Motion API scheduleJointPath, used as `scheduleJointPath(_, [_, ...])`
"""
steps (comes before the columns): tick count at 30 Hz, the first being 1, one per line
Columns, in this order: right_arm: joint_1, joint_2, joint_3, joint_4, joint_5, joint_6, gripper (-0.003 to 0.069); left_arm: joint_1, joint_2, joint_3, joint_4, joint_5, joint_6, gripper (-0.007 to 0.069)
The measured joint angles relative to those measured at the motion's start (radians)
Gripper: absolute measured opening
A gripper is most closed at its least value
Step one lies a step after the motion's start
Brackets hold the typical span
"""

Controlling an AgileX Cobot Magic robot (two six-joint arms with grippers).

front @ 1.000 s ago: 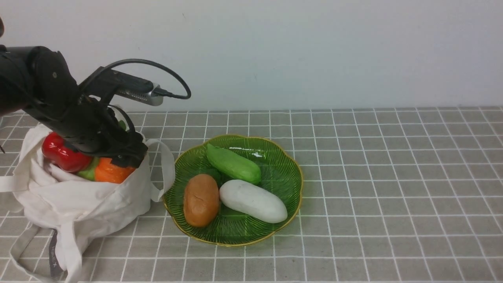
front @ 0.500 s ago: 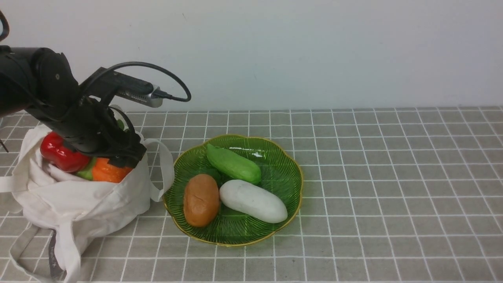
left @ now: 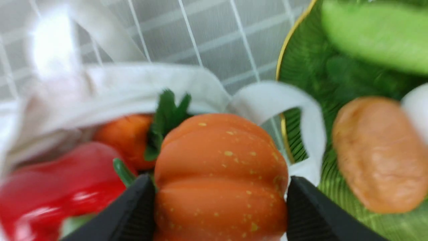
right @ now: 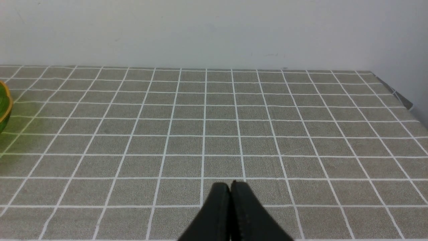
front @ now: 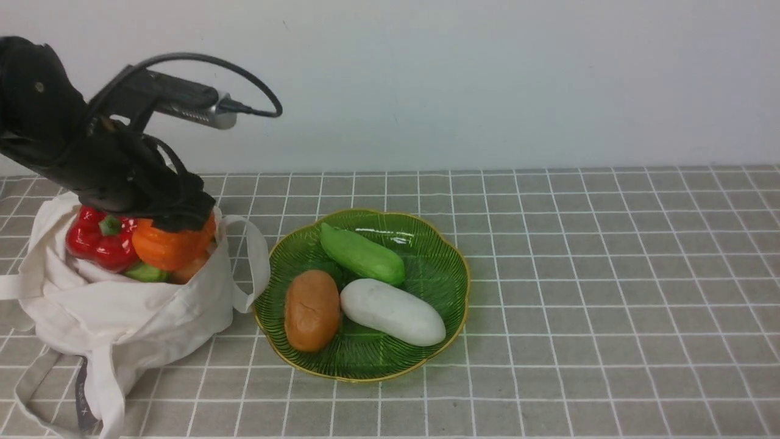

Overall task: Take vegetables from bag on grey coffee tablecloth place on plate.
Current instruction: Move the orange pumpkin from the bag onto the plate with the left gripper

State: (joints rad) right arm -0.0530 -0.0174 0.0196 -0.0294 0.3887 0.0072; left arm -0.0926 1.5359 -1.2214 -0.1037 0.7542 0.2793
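Ribbed orange pumpkin (front: 167,247) tops the off-white bag (front: 122,311) beside a red pepper (front: 91,244), left of the green plate (front: 439,256).

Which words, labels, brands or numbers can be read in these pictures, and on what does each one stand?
Grey label on the bag: tiny print, too small to read.
No other text shows in any view.

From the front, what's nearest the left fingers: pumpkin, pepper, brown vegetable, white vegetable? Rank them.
1. Pumpkin, gripped between the left fingers.
2. Pepper, beside it in the bag.
3. Brown vegetable, left on the plate.
4. White vegetable, farther right on it.
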Motion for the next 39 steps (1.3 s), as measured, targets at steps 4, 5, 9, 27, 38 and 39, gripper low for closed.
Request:
scheduleJointPath(4, [0.0,0.0,0.0,0.0,0.0,0.0,-0.0013,-0.008,-0.083,0.0,-0.084,0.002,0.0,0.0444])
scheduleJointPath(5, [0.0,0.0,0.0,0.0,0.0,0.0,-0.0013,-0.012,-0.092,0.0,-0.092,0.004,0.0,0.0444])
scheduleJointPath(9, [0.0,0.0,0.0,0.0,0.0,0.0,-0.0013,-0.111,-0.145,0.0,-0.303,0.006,0.08,0.0444])
scheduleJointPath(27, [0.0,0.0,0.0,0.0,0.0,0.0,-0.0013,-0.389,0.241,0.0,-0.565,-0.39,0.34,0.0444])
scheduleJointPath(38, [0.0,0.0,0.0,0.0,0.0,0.0,-0.0013,-0.398,0.349,0.0,-0.763,-0.521,0.45,0.0453])
scheduleJointPath(39, [0.0,0.0,0.0,0.0,0.0,0.0,-0.0013,-0.398,0.351,0.0,-0.767,-0.528,0.451,0.0464])
